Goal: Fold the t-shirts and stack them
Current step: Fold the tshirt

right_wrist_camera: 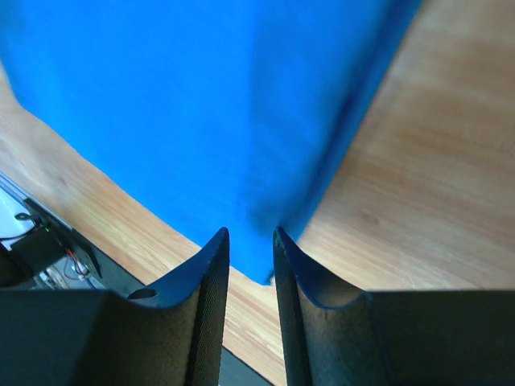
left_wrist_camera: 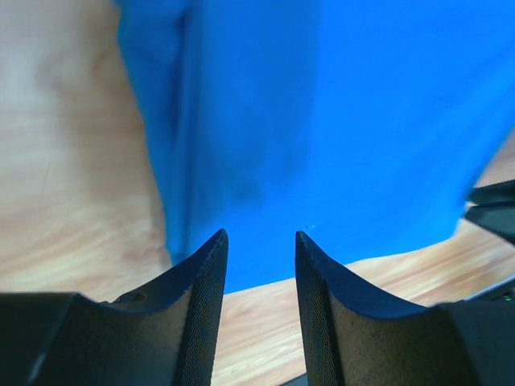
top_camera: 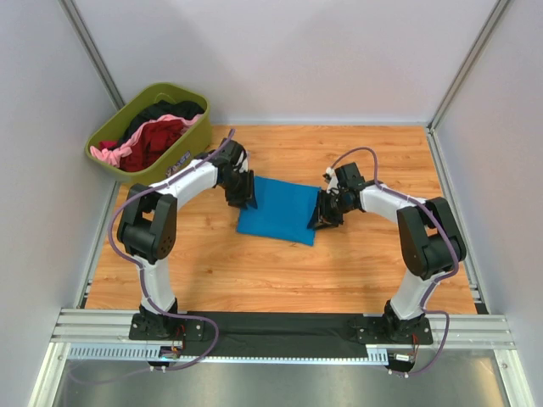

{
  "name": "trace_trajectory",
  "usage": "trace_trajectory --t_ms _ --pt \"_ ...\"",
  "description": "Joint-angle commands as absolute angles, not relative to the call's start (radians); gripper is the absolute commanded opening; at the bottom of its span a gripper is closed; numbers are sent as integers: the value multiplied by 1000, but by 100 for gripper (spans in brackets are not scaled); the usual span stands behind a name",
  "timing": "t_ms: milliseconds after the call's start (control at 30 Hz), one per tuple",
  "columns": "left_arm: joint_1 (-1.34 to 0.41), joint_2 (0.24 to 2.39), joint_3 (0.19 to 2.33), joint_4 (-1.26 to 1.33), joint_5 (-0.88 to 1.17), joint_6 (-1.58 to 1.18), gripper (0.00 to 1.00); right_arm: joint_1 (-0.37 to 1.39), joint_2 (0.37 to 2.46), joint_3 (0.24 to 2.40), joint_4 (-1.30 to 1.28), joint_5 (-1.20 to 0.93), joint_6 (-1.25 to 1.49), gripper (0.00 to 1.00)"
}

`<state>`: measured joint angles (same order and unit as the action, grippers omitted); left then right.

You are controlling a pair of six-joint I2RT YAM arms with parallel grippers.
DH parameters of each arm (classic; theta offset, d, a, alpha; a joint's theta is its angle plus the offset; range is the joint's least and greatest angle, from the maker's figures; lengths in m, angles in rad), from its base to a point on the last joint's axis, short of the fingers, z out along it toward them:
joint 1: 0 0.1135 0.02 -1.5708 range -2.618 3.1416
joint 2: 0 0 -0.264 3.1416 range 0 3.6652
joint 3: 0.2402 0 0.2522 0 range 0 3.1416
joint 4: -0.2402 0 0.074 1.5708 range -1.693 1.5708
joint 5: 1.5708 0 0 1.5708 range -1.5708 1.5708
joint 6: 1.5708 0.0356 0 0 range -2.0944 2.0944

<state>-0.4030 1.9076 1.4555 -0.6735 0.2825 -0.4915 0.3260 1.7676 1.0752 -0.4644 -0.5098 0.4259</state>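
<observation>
A bright blue t-shirt (top_camera: 278,208) lies folded into a flat rectangle on the wooden table (top_camera: 356,271). My left gripper (top_camera: 241,200) sits at its left edge, pointing down. In the left wrist view this gripper (left_wrist_camera: 259,235) is open, its tips over the edge of the blue cloth (left_wrist_camera: 322,121), with its edge and some table showing between the fingers. My right gripper (top_camera: 321,217) is at the shirt's right edge. In the right wrist view it (right_wrist_camera: 251,233) is open by a narrower gap, with a corner of the blue shirt (right_wrist_camera: 185,104) just beyond the tips. Neither holds cloth.
An olive-green tub (top_camera: 188,91) stands at the far left corner, beyond the left arm. It holds a dark red shirt (top_camera: 158,139), a pink one (top_camera: 119,155) and a black one (top_camera: 174,110). Grey walls close in the table on three sides.
</observation>
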Motion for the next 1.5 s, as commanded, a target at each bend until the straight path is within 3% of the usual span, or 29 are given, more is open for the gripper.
trace_trajectory --t_ms 0,233,467,767,900,1033,1267,1467 --pt "-387 1881 1364 -661 253 -549 47 322 1776 991 -371 -571 428 30" --pt "-390 1867 1253 -696 212 -640 46 321 1720 1000 -443 -448 390 26" --pt "-399 1756 1380 -805 192 -649 48 365 1640 1130 -584 -500 388 26" --pt "-403 1845 1309 -575 428 -699 46 400 1814 1144 -324 -745 518 23" --pt "-402 1911 1256 -632 297 -684 45 387 1910 1091 -362 -701 448 20" --pt "-400 1896 1213 -667 207 -683 45 334 1870 1028 -428 -579 396 18" --pt "-400 1747 1265 -683 281 -703 46 333 1648 1074 -537 -479 405 32" --pt "-399 1684 1287 -773 223 -649 46 331 1695 1167 -600 -284 417 53"
